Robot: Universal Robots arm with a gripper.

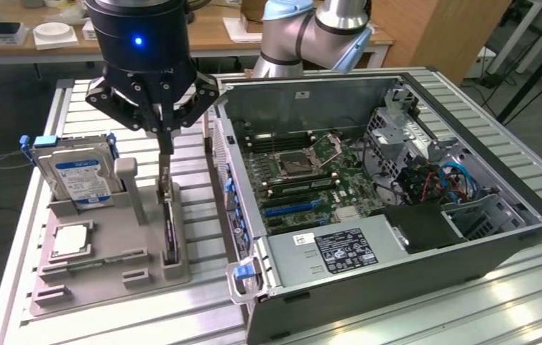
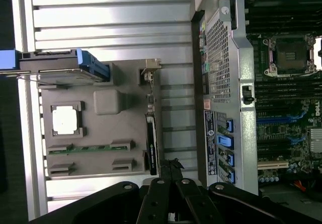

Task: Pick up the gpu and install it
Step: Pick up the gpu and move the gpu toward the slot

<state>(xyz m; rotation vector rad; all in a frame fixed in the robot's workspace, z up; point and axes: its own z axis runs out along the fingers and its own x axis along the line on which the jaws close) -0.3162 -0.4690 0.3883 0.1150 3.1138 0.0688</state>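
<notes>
Your gripper (image 1: pixel 165 147) hangs with its jaws pinched together on nothing, tips pointing down. Directly under them the gpu (image 1: pixel 170 223) stands on edge in a slot of the grey holder tray (image 1: pixel 108 277), on the tray's side toward the open computer case (image 1: pixel 348 93). The tips are above the card, not touching it. The card's long axis runs parallel to the case wall, and in the wrist view the tips sit near one end of it, not mid-length. Farther off, the hard drive (image 1: pixel 79 180) stands upright in the tray.
</notes>
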